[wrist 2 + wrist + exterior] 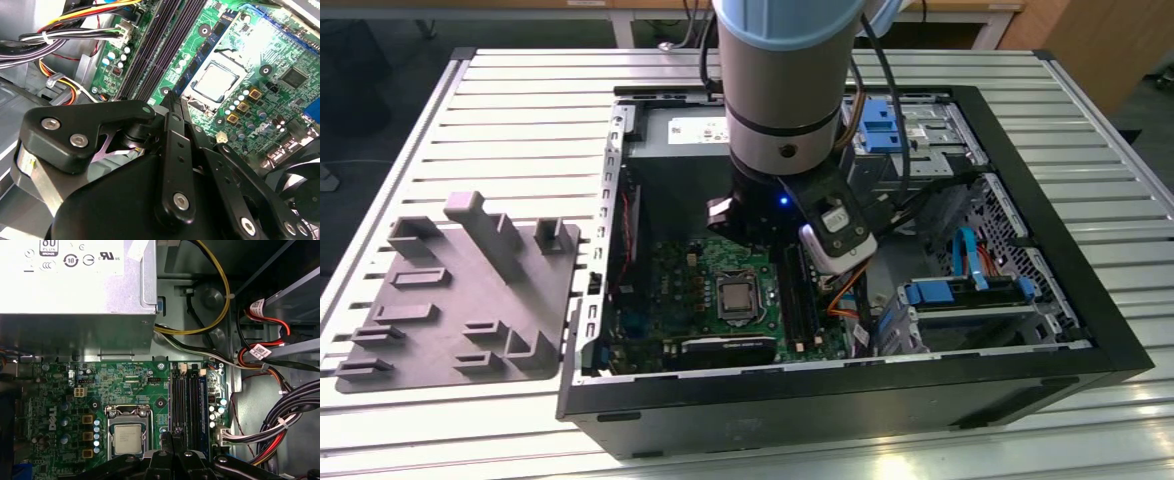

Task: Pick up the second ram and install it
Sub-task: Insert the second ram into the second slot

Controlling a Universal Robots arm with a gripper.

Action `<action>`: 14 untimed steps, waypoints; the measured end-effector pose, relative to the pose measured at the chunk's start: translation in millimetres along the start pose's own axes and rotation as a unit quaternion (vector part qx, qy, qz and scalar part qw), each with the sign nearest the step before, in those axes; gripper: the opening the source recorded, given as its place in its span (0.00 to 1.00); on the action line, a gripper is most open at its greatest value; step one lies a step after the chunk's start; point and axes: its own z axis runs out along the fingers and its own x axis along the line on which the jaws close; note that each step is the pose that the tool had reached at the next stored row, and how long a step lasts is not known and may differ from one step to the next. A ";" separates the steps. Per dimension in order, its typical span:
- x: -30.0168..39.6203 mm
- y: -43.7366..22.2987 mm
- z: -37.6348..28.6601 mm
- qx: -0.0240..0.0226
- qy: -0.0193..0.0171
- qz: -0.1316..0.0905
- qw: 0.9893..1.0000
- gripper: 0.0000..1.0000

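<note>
Progress shot from the RAM job: the open black computer case (854, 400) lies flat on the ribbed metal surface (520, 100), I reckon so the grey robot arm with the blue cap (781, 90) can reach straight down onto the green motherboard (130, 382). In both wrist views the black jaws sit right over the long black memory slots (182, 395) beside the square silver processor (127, 436). They're lined up with the slots, presumably so a stick goes in edge-first. They look pinched nearly together, but I can't tell whether they're clamping the second ram, that thin dark memory stick, or pressing it into a slot; it's hidden at the tips. The grey plastic tray with upright blocks (440, 330) sits beside the case on the exterior view's left. Bundled cables (292, 412) run off to one side of the slots.
</note>
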 end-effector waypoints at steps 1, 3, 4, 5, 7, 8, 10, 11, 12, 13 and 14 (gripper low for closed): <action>0.0 0.0 0.2 0.000 0.000 0.000 1.000 0.12; 0.1 -0.1 0.8 0.000 0.000 0.000 1.000 0.12; 0.1 -0.1 1.1 0.000 0.000 0.000 1.000 0.12; 0.1 -0.1 1.3 0.000 0.000 0.000 1.000 0.12; 0.1 -0.2 1.7 0.000 0.000 0.000 1.000 0.12; 0.2 -0.2 1.9 0.000 0.000 0.000 1.000 0.12; 0.1 -0.2 2.1 0.000 0.000 0.000 1.000 0.12; 0.1 -0.2 2.2 0.000 0.000 0.000 1.000 0.12; 0.1 -0.2 2.3 0.000 0.000 0.000 1.000 0.12; 0.0 -0.3 2.4 0.000 0.000 0.000 1.000 0.12; -0.1 -0.3 2.6 0.000 0.000 0.000 1.000 0.12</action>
